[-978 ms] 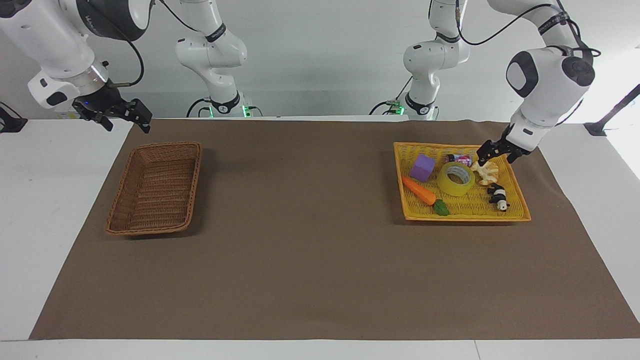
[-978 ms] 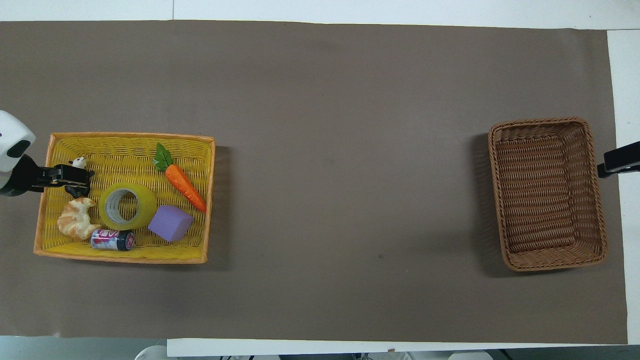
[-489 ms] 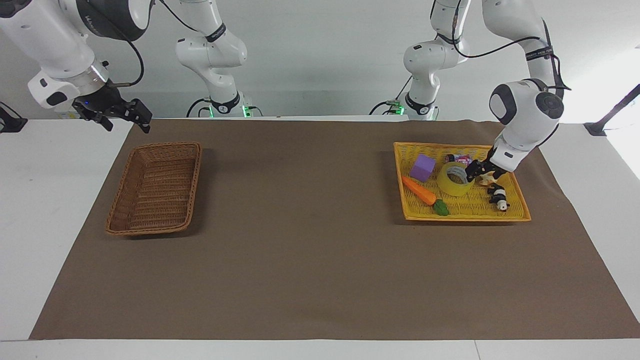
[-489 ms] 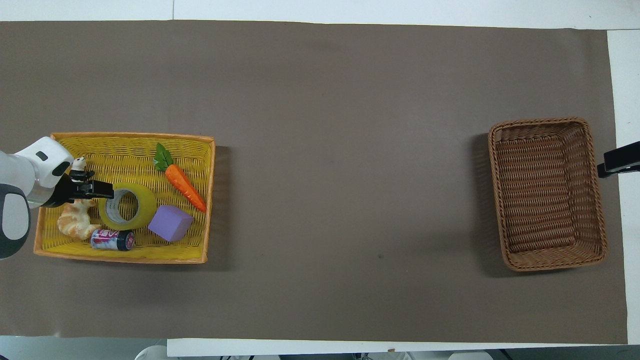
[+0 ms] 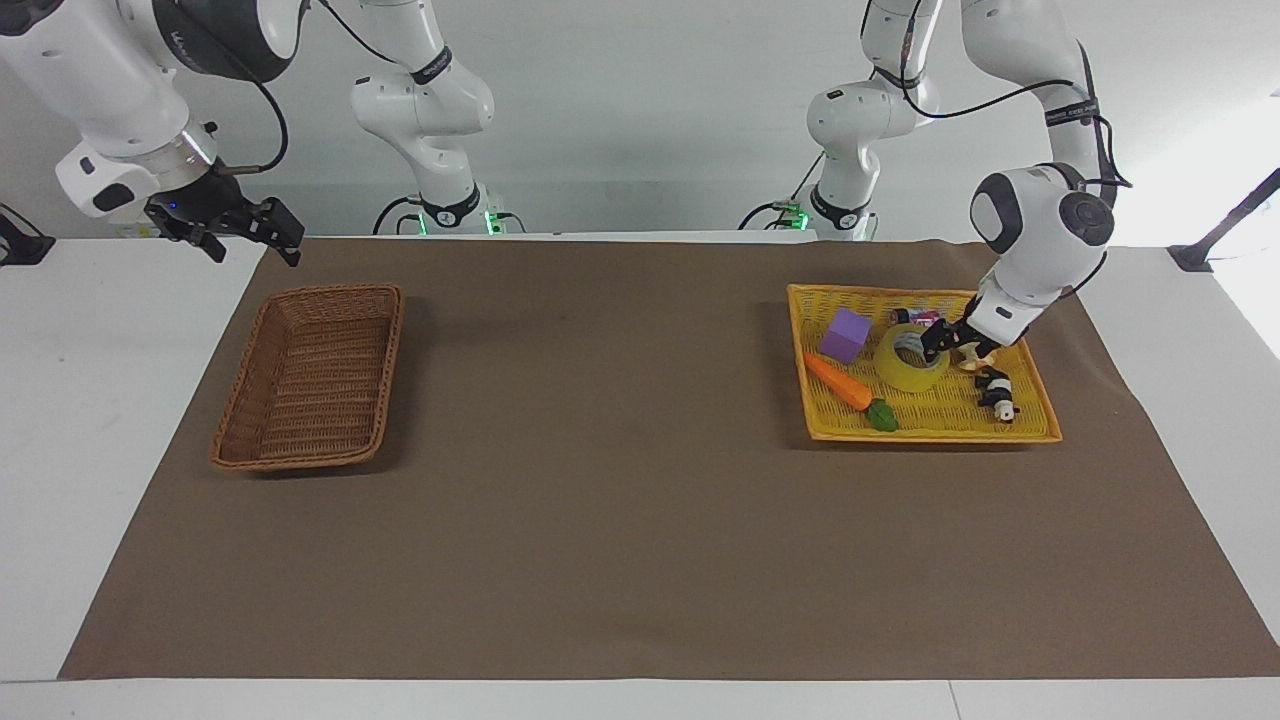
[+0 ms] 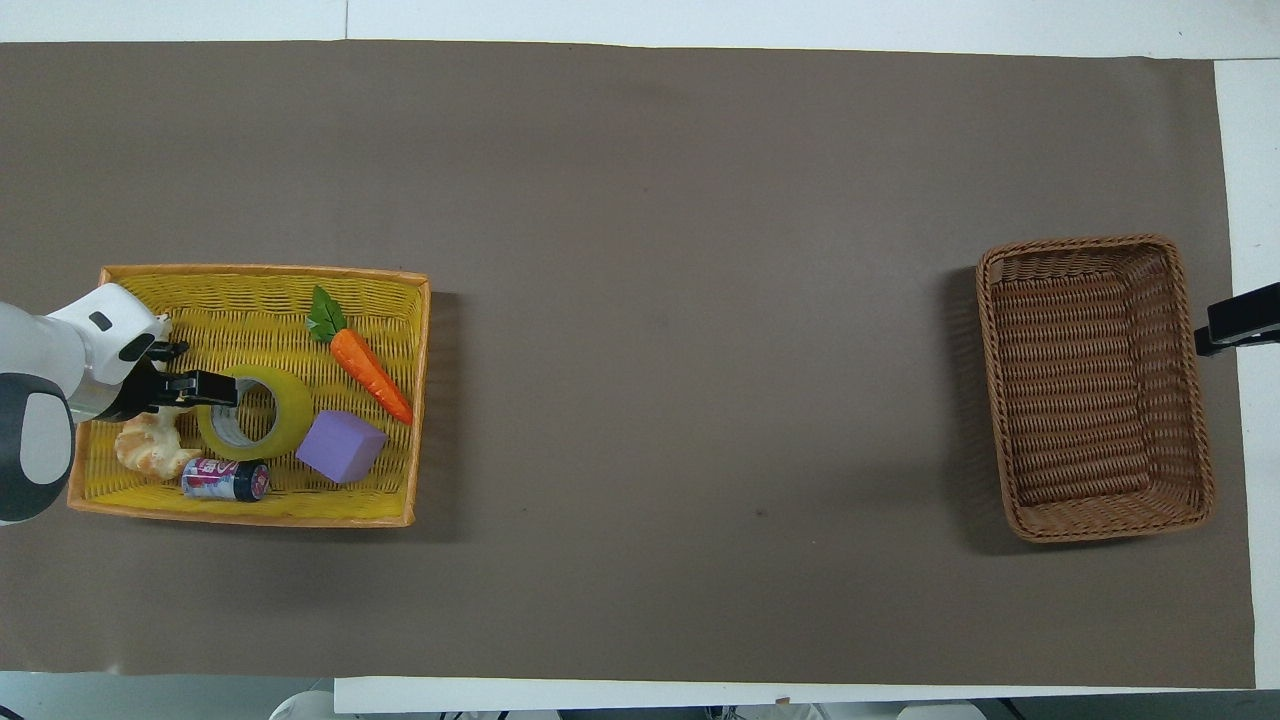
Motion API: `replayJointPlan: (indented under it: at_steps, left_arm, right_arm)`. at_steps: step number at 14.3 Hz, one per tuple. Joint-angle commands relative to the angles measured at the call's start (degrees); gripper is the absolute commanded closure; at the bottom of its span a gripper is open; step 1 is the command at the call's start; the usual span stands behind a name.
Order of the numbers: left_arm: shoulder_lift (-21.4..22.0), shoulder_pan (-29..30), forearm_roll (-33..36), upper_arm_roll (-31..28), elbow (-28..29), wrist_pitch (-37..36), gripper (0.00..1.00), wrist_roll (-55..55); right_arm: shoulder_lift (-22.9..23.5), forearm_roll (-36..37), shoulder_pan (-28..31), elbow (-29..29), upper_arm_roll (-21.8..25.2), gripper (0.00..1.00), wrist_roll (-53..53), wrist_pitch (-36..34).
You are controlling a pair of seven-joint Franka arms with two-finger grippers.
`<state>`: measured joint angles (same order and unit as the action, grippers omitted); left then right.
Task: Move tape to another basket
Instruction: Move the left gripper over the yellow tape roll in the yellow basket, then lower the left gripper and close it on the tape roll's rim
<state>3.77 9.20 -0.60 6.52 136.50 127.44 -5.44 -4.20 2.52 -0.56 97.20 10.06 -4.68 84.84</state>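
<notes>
Tape (image 5: 911, 358) sits in yellow tray (image 5: 1030, 432); left gripper (image 5: 938, 341) is open at its wall. You straddle the wall, close squarely, lift clear of croissant (image 6: 150, 446). Right gripper (image 5: 250, 228) waits open by the basket (image 5: 310, 375).

A yellow tray (image 5: 1030, 425) holds a carrot (image 5: 838, 384), purple cube (image 5: 846, 334), can (image 6: 226, 479), croissant (image 6: 150, 452) and panda (image 5: 996, 392).

A translucent yellow tape (image 5: 910, 358) with white core, purple cube (image 5: 845, 334), orange carrot (image 5: 838, 382) with green leaf and black-and-white panda (image 5: 996, 391) are held in a bright yellow woven tray (image 5: 1020, 428). A brown wicker basket (image 5: 312, 375) is set on a dark brown cloth (image 5: 620, 480).
</notes>
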Motion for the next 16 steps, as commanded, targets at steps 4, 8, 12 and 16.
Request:
replayJointPlan:
  at_steps: [4, 8, 12, 16]
  left_arm:
    - [3.0, -1.9, 0.8, -0.4, 5.6, 1.6, 0.03, -0.5]
    - [3.0, -1.8, 0.8, -0.4, 5.9, 1.9, 0.42, 0.2]
    - [2.2, -1.7, 0.8, -0.3, 6.0, 2.0, 0.54, 0.4]
    - [2.4, -1.8, 0.8, -0.3, 6.8, 2.3, 0.54, 0.3]
  right_arm:
    - [-0.7, 0.5, 0.6, 0.5, -0.5, 0.00, -0.9, -0.1]
    - [-0.7, 0.5, 0.6, 0.5, -0.5, 0.00, -0.8, -0.1]
    - [-0.7, 0.5, 0.6, 0.5, -0.5, 0.00, -0.8, 0.0]
    - [-0.7, 0.5, 0.6, 0.5, -0.5, 0.00, -0.9, -0.1]
